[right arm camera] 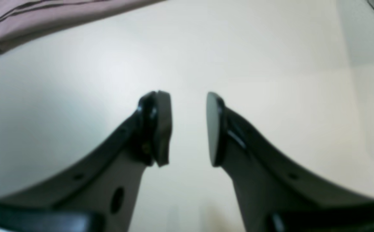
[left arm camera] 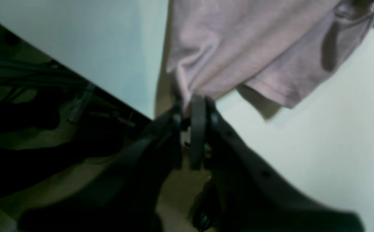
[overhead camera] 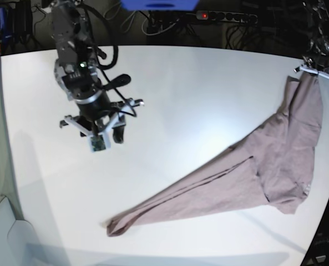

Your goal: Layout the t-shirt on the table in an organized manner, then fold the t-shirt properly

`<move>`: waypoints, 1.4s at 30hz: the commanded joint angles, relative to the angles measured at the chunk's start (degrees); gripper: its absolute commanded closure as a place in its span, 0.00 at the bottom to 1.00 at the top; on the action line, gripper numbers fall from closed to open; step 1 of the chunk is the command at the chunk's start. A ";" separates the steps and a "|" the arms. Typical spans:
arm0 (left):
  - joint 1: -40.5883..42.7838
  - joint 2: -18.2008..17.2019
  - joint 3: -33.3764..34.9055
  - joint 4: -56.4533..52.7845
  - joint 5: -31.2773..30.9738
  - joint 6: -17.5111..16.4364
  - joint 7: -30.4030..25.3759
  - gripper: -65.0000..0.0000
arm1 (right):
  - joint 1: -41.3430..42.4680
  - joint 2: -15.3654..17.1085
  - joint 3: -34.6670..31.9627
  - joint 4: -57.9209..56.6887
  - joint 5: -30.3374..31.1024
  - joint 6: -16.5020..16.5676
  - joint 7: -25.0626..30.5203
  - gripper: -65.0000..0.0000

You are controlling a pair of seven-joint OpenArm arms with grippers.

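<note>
T-shirt (overhead camera: 247, 177) lay stretched slantwise across the white desk (overhead camera: 181, 94), one end bunched near the front, the other lifted at the far edge. Seen in the left wrist view: left gripper (left arm camera: 193, 109) fingers pressed together, pinching a fold of cloth. Seen in the right wrist view: right gripper (right arm camera: 188, 129) fingers spread, holding nothing, above bare desk well apart from the shirt.

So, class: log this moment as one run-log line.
left gripper: shut on t-shirt | right gripper: open, empty | table
</note>
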 commanded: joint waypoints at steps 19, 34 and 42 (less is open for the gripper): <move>-2.75 1.11 -0.42 1.04 0.13 0.21 -0.21 1.00 | 28.98 -14.88 -20.84 -37.65 -0.08 0.17 13.64 0.32; 0.50 1.37 -0.33 6.05 -0.13 0.21 -0.12 1.00 | 36.54 -15.22 -25.68 -68.51 0.01 -0.19 47.31 0.32; 0.24 2.78 -0.51 6.05 -0.13 0.21 -0.30 1.00 | 36.19 -15.22 -26.82 -69.12 0.01 -0.19 47.31 0.33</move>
